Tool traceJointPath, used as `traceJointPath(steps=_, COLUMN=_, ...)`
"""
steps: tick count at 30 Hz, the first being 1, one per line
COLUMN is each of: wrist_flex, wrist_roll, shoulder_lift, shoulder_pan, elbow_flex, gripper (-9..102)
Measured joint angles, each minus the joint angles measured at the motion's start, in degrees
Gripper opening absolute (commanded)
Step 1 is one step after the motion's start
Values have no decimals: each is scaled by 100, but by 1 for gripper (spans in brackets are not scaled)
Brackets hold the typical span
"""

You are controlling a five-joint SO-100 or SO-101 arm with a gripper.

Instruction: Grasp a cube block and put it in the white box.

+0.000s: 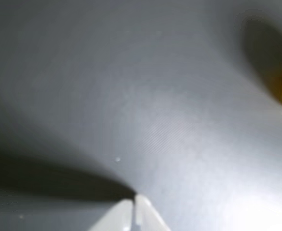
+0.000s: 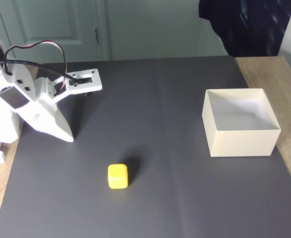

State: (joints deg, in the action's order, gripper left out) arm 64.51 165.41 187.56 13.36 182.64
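My claw [image 2: 70,137] rests pressed together, tip down on the bench's dark mat [image 2: 175,198], well apart from the yellow cube block [image 2: 118,176] and the white box [image 2: 240,141] at the right in the fixed view.

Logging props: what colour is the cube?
Bright yellow cube, clearest in the fixed view.

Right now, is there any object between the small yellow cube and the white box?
No. Between the small yellow rounded cube and the square cream-white open box, the fixed view shows nothing but bare dark grey mat.
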Motion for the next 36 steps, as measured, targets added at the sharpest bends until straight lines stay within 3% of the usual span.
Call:
traceJointPath(steps=16, wrist_flex=-62, wrist_roll=853, shoulder_lift=-35, shoulder_pan=9, elbow_flex=-448, gripper=8)
traceJointPath(steps=26, wrist_flex=-932, wrist_roll=1239, shoulder_lift=-2320, shoulder_pan=431, elbow_flex=-1819, gripper=8)
traceJointPath(steps=36, wrist_flex=-1046, wrist_roll=1960, shoulder_lift=-3832, shoulder_pan=1564, elbow_flex=-3234, gripper=10)
